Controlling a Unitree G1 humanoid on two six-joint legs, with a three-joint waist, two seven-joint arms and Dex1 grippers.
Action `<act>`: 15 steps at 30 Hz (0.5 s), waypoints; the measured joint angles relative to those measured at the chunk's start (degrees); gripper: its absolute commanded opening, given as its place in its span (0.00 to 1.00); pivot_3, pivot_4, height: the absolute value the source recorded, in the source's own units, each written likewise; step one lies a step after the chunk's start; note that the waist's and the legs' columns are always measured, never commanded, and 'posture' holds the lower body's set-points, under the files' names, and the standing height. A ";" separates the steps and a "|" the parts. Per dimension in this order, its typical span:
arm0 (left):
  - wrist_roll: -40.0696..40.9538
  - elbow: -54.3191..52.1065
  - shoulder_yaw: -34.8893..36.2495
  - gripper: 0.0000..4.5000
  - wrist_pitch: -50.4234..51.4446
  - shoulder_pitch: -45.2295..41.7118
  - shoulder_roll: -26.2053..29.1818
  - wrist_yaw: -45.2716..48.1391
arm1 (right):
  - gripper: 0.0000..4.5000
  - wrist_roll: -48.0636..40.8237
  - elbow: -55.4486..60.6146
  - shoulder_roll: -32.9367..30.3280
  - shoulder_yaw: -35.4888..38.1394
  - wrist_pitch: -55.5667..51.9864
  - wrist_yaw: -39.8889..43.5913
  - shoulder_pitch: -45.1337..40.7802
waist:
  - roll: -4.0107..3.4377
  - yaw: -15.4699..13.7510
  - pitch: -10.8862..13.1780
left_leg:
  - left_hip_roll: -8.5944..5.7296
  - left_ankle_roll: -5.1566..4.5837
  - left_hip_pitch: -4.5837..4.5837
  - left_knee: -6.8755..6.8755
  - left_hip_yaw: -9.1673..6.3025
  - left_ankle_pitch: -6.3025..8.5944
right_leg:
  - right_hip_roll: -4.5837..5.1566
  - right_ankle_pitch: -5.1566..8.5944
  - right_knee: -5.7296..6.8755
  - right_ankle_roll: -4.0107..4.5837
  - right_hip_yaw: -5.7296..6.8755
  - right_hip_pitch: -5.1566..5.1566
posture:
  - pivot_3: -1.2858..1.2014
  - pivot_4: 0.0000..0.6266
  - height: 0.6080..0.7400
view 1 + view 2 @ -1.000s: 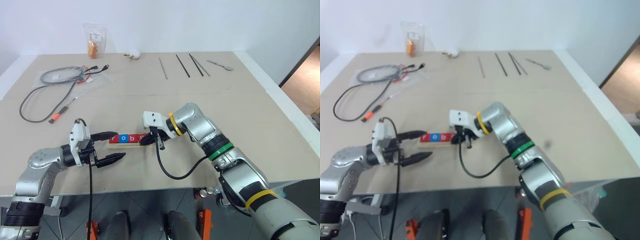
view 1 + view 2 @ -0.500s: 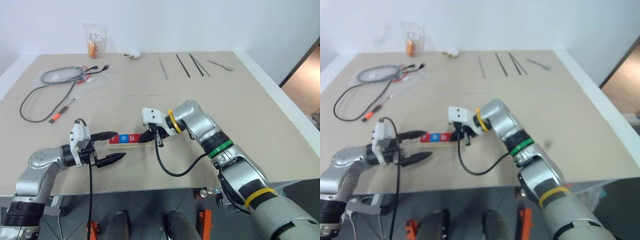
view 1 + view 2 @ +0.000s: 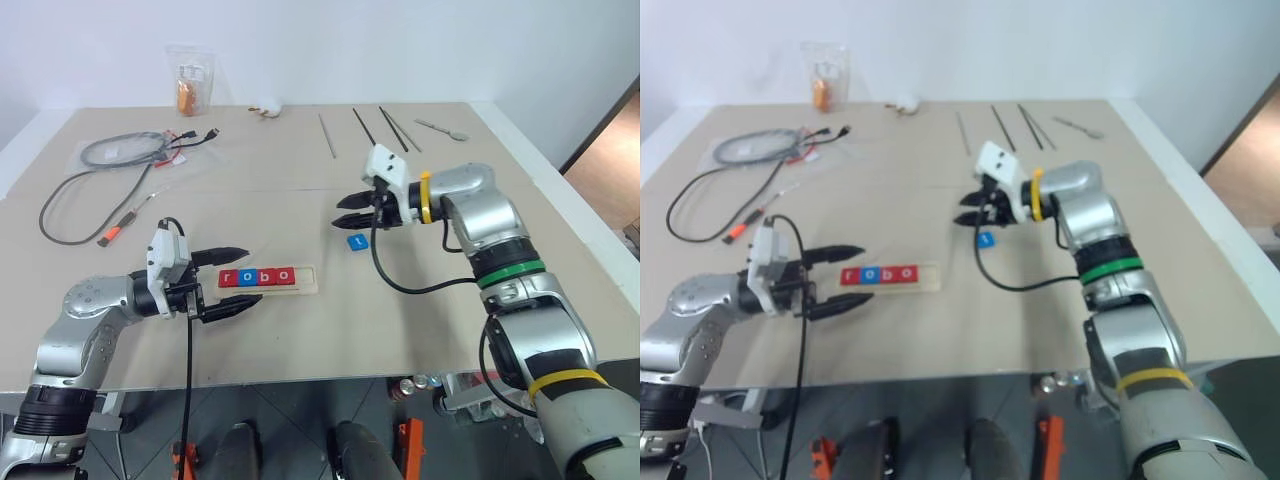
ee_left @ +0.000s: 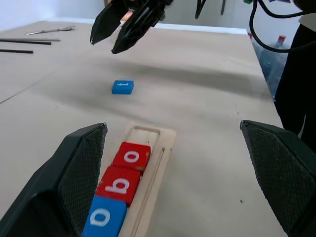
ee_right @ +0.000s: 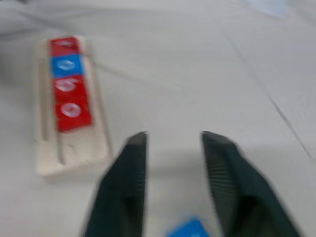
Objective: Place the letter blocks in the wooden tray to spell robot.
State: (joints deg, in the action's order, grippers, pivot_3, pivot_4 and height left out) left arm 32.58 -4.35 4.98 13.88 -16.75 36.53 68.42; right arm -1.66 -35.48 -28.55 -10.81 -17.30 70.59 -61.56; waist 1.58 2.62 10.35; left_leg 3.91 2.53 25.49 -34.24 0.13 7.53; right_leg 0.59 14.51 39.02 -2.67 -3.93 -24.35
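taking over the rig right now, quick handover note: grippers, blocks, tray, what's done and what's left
Left gripper: open, empty, level beside the tray's left end.
Right gripper: open, empty, hovering just above the blue t block.
Tray: four blocks in its groove read r, o, b, o; the last slot at the right end is free.
The t block lies loose on the table, apart from the tray.
Done: r-o-b-o. Left: pick up the t and seat it in the last slot.

Lab bench, cables (image 3: 110,150), screwdriver (image 3: 125,222)
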 measured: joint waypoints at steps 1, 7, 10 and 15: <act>0.01 0.02 -0.10 1.00 0.03 -0.29 0.00 0.05 | 0.75 -0.24 0.25 -0.60 0.23 -0.27 -0.20 0.83 | 0.00 0.00 0.00 | 0.00 0.00 0.00 0.00 0.00 0.00 | 0.00 -0.01 0.00 -0.03 0.00 0.00 | 0.52 0.24 1.00; -0.12 1.42 -1.70 1.00 0.07 -2.61 -0.18 1.40 | 0.96 -0.26 0.03 -4.34 0.47 2.01 -1.08 5.87 | -0.01 0.11 0.01 | 0.00 -0.01 0.00 -0.01 0.00 0.00 | -0.01 -0.05 0.00 -0.10 -0.01 -0.01 | 0.52 0.24 1.00; -0.40 2.15 -2.60 1.00 0.07 -3.50 -0.34 2.14 | 0.96 0.28 -3.91 -5.38 0.52 5.96 -2.26 5.99 | -0.01 0.13 0.01 | 0.00 -0.01 -0.01 -0.04 0.00 0.00 | -0.01 -0.05 0.00 -0.08 -0.01 0.02 | 0.52 0.24 1.00; -0.59 3.13 -2.92 1.00 0.19 -4.46 -0.32 3.04 | 0.96 0.95 -14.18 -4.24 0.74 10.62 -5.77 5.14 | 0.00 0.24 0.02 | 0.00 -0.02 -0.02 -0.06 0.01 0.00 | -0.03 -0.09 0.00 -0.08 -0.05 0.02 | 0.52 0.24 1.00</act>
State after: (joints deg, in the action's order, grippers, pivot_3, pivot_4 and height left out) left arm 31.99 -1.22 2.06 14.07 -21.21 36.21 71.46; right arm -0.71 -49.67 -32.79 -10.07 -6.68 64.82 -56.42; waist 1.58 2.86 10.37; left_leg 3.91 2.51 25.46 -34.30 0.14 7.53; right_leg 0.56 14.43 39.02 -2.75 -3.98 -24.33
